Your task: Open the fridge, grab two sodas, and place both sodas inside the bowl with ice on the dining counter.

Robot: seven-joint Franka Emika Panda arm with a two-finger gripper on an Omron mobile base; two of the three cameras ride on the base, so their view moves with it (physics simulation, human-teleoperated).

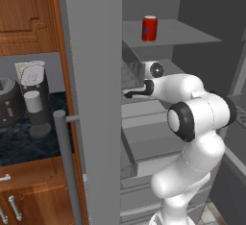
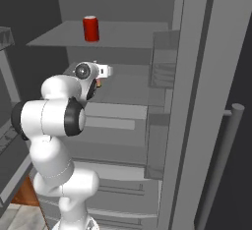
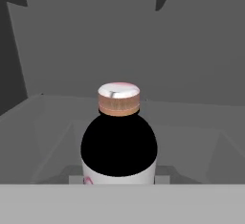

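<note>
In the left base view, the fridge [image 1: 91,99] is seen with its door swung open toward the camera, the long bar handle [image 1: 67,166] standing at the door's near edge. A red can [image 1: 149,28] with a silver top is set upright on the upper shelf [image 1: 182,34] inside the fridge; no writing on it can be read. The white arm [image 1: 192,123] is reached into the fridge below that shelf, and the hand [image 1: 129,93] is seen just under the can's level, close to the door bins; how far it is open cannot be told here. To the left of the fridge, a coffee maker [image 1: 33,99] and a toaster [image 1: 9,101] are seen on a dark surface [image 1: 29,142]. In the right base view, the red can is seen on the same upper shelf, above and slightly left of the hand [image 2: 101,76], which is pointed into the fridge interior. In the hand view, a bottle [image 3: 118,141] with dark shoulders, a brownish neck ring and a pale shiny cap is seen upright and very near, inside the fridge; a white label with a trace of pink print is shown at its lower edge, but nothing legible. The fingertips are not made out, so grip cannot be told.
</note>
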